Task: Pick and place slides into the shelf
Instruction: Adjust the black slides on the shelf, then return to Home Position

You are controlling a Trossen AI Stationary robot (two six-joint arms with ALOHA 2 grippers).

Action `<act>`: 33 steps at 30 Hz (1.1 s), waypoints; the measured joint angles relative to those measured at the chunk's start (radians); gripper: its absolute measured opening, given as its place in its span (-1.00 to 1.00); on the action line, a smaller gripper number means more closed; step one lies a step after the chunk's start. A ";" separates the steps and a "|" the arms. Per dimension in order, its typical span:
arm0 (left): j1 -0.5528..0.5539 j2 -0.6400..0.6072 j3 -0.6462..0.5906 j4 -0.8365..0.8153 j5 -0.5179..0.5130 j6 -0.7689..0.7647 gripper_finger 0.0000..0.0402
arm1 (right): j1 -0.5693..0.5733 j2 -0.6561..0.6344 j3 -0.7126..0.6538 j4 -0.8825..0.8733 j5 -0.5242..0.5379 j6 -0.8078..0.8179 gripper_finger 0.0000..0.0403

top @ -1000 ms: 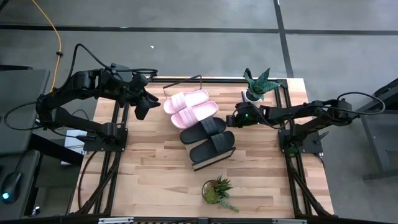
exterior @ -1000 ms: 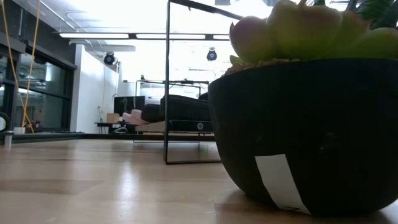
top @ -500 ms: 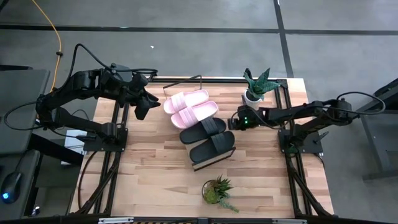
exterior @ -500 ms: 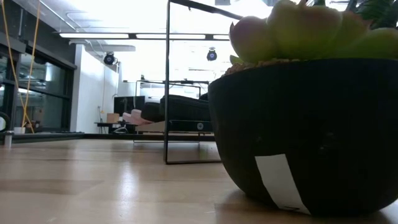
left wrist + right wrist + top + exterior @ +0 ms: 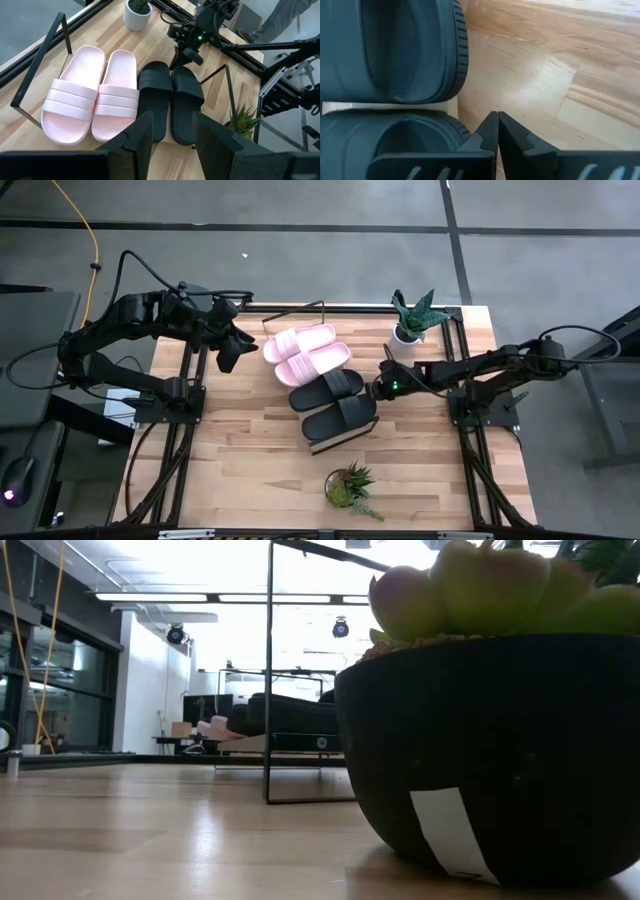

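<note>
We see the right gripper (image 5: 377,389) pinched tight, empty — tips at the black slides' (image 5: 338,402) toes, left gripper (image 5: 229,360) half-parted, holding nothing, beside pink slides (image 5: 305,352).

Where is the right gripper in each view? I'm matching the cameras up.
High view: right gripper beside the black slides.
Low view: not in it.
Left wrist view: right gripper at the black slides' far end.
Right wrist view: its shut fingers, by the black slides.
Shared landmark: the black slides.

Even, soft overhead light falls on the counter (image 5: 250,450) with faint shadows. The low view is backlit: ceiling glare washes out the room, and the near pot (image 5: 490,750) is dark and blurred.
</note>
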 joint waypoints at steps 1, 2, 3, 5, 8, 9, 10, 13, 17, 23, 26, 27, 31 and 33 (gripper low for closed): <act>0.000 0.000 0.000 0.000 0.000 0.000 -0.37 | 0.002 0.000 0.000 0.000 0.007 0.005 -0.99; 0.000 0.000 0.000 0.000 0.000 0.000 -0.37 | 0.002 0.000 0.000 0.000 0.017 0.006 -0.99; 0.000 0.000 0.000 0.000 0.000 0.000 -0.37 | 0.002 0.000 0.000 0.000 0.026 0.006 -0.99; 0.000 0.000 0.000 0.000 0.000 0.000 -0.37 | 0.002 0.000 0.000 -0.001 0.056 0.018 -0.99; 0.000 0.000 0.000 -0.001 0.000 -0.003 -0.37 | 0.002 0.000 0.000 0.000 0.101 0.023 -0.99; 0.000 0.000 0.000 -0.001 0.000 -0.004 -0.37 | 0.002 0.000 0.000 0.000 0.117 0.023 -0.99; 0.000 0.000 0.000 -0.001 0.000 -0.004 -0.37 | 0.001 -0.002 0.000 -0.001 0.130 0.022 -0.99; 0.000 0.000 0.000 -0.001 0.002 0.008 -0.37 | -0.011 -0.038 0.000 -0.001 0.144 0.008 -0.99; 0.000 -0.025 0.000 0.018 0.019 0.011 -0.37 | -0.019 -0.155 0.000 -0.003 0.125 -0.042 -0.99; 0.000 -0.094 0.000 0.047 0.019 0.041 -0.37 | 0.018 -0.429 0.000 0.002 0.106 -0.198 -0.99; 0.000 -0.127 0.000 0.083 0.014 0.060 -0.37 | 0.053 -0.563 0.000 0.066 0.089 -0.319 -0.99; 0.000 -0.138 0.000 0.107 0.005 0.076 -0.37 | 0.067 -0.600 0.000 0.102 0.085 -0.369 -0.99; 0.000 -0.184 -0.049 0.267 -0.025 0.195 -0.41 | 0.131 -0.688 0.000 0.189 0.059 -0.563 -0.99; 0.000 -0.210 -0.116 0.376 -0.018 0.200 -0.46 | 0.161 -0.700 0.000 0.181 0.054 -0.581 -1.00</act>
